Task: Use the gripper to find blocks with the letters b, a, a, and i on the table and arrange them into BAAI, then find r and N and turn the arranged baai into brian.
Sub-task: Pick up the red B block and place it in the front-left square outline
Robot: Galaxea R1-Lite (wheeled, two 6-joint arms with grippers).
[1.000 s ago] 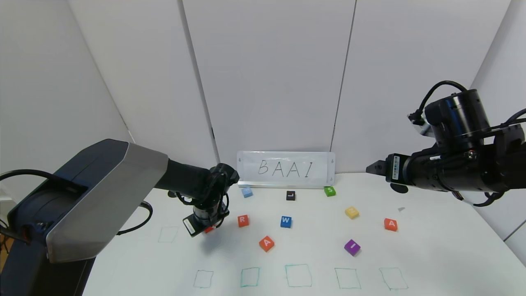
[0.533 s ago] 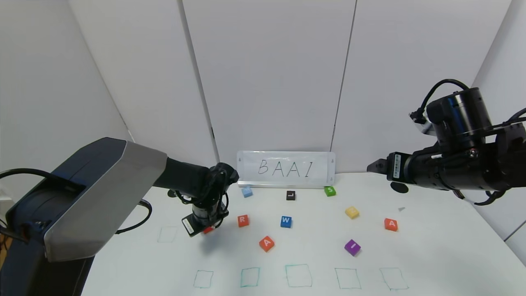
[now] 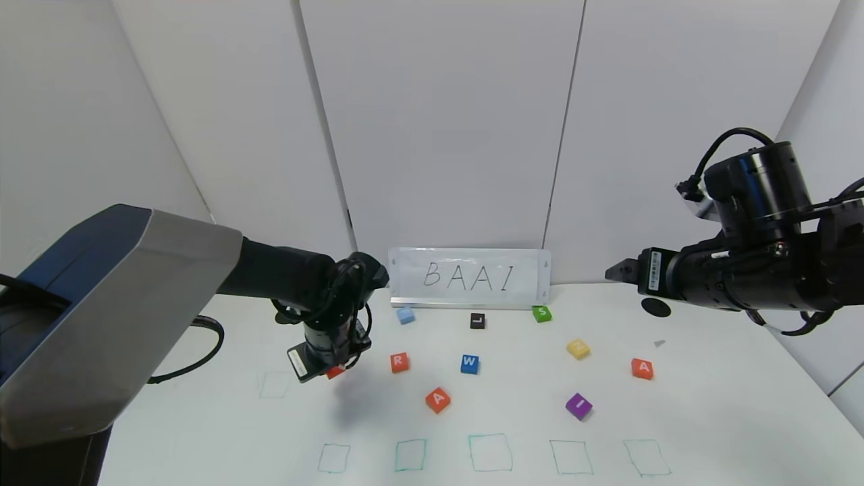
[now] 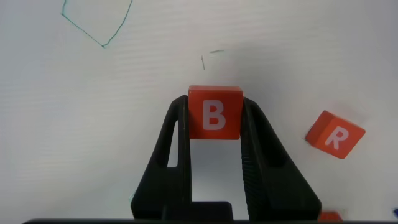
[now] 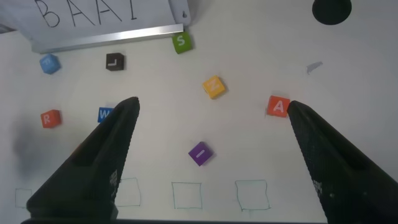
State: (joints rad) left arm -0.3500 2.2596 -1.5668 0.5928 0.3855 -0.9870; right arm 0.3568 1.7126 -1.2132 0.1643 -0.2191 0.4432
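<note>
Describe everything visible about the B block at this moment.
The B block is a small orange-red cube with a white B on its top face, matte and smooth-looking. The left tool clamps it between two black fingers on opposite sides. In the head view it appears lifted off the white table, with the R block lying nearby.

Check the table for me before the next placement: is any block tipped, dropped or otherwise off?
Nothing stands out. The left gripper holds the B block squarely, letter up, above the table. The loose blocks lie flat but turned at assorted angles, such as R and I. The right gripper hangs open, away from them.
</note>
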